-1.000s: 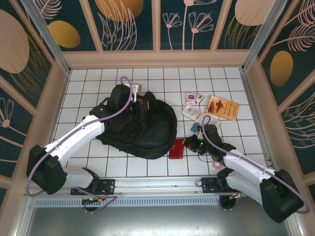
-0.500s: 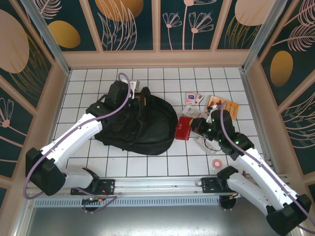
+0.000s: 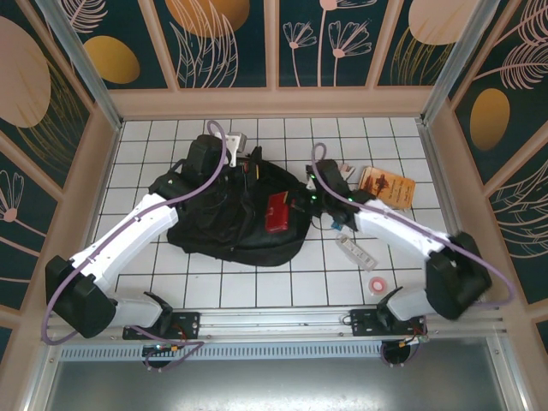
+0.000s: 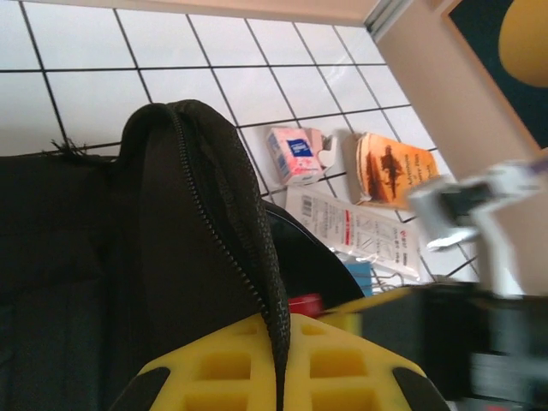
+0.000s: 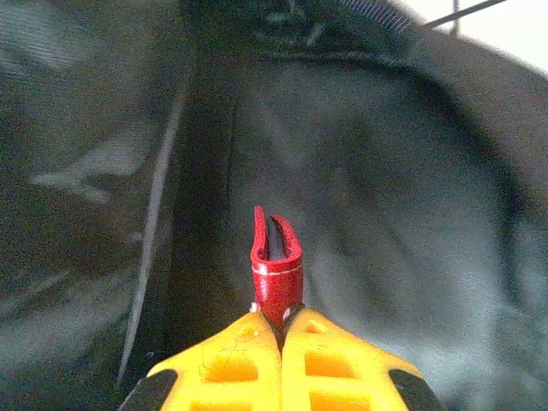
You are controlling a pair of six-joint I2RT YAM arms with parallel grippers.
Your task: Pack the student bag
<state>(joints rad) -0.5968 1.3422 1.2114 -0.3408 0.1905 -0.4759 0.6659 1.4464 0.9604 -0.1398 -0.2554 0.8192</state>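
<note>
Clamping red case (image 5: 276,287), edge-on at wrist, flat overhead.

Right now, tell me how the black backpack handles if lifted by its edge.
Probably floppy: the student bag lies slumped and creased, its zippered edge folding where the left gripper pinches it. Lifted, it would likely sag, crowding the right gripper's red item.

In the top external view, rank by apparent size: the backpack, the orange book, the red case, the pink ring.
Largest first:
backpack
orange book
red case (lifted, so it may look bigger)
pink ring
</note>
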